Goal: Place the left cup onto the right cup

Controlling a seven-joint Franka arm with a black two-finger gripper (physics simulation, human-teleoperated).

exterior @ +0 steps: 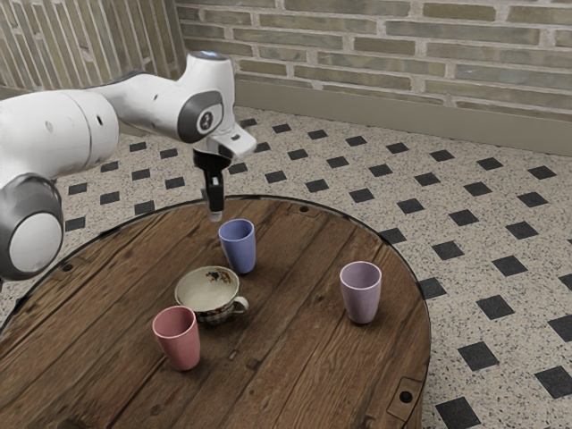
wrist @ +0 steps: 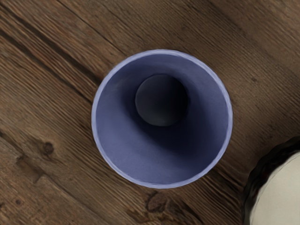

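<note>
Three cups stand upright on the round wooden table. A blue cup is at the back middle, a pink cup at the front toward the exterior view's left, and a lilac cup at the exterior view's right. My gripper points straight down and hangs a little above the blue cup's rim, toward its far left side, touching nothing. In the wrist view I look straight down into the blue cup, whose dark bottom shows and which is empty.
A white patterned teacup with a handle sits between the blue and pink cups, and its dark rim shows close to the blue cup. The table's front right quarter is bare wood. Tiled floor and a brick wall lie beyond.
</note>
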